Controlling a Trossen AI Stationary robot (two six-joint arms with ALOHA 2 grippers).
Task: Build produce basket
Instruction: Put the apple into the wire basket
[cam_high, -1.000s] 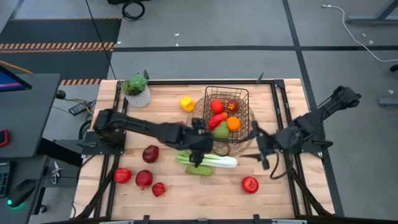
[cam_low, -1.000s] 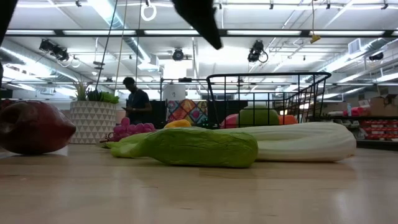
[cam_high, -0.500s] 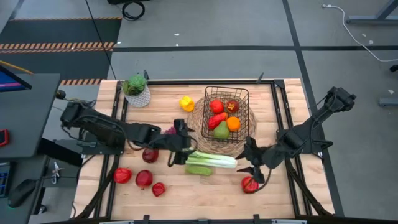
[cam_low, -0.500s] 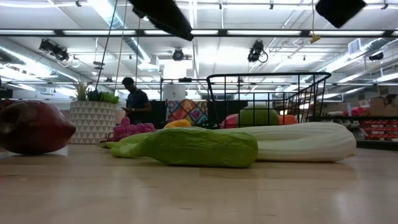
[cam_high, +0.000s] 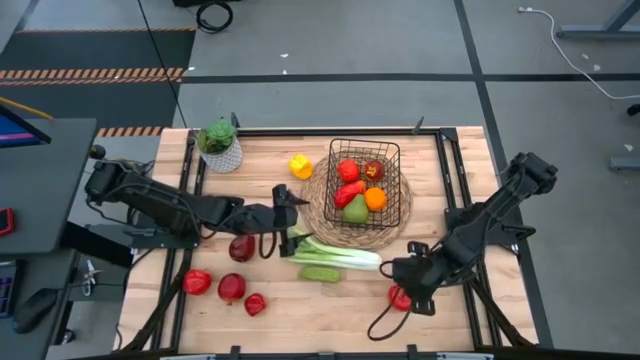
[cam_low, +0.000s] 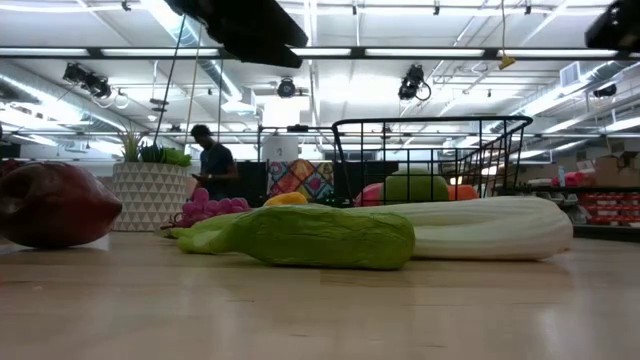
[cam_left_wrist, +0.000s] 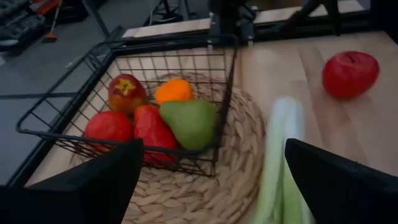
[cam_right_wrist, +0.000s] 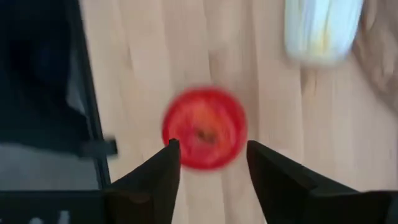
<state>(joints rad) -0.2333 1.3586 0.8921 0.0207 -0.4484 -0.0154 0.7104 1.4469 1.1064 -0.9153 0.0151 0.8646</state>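
The right hand (cam_high: 403, 290) has come down over the red apple (cam_right_wrist: 204, 127) lying alone on the tabletop (cam_high: 330, 310) near its front edge; half a second ago it hung short of the fruit, beside the white end of the leek (cam_high: 335, 256). Its fingers (cam_right_wrist: 155, 180) are still above the apple and apart, so the hand is open and grips nothing yet. I judge a grasp on this apple is about to begin.

The left hand (cam_high: 283, 212) has pulled back toward its own side and now hovers wide open near the purple grapes (cam_low: 210, 208), just beside the leek's leafy end, holding nothing.

The wire basket (cam_high: 365, 183) sits on the round woven mat (cam_high: 318, 200) and already contains red apples, a red pepper, an orange and a green pear (cam_left_wrist: 190, 123). Leek, cucumber (cam_high: 320, 273), yellow pepper (cam_high: 299, 165) and five more red fruits are outside it, so the job looks well short of done.
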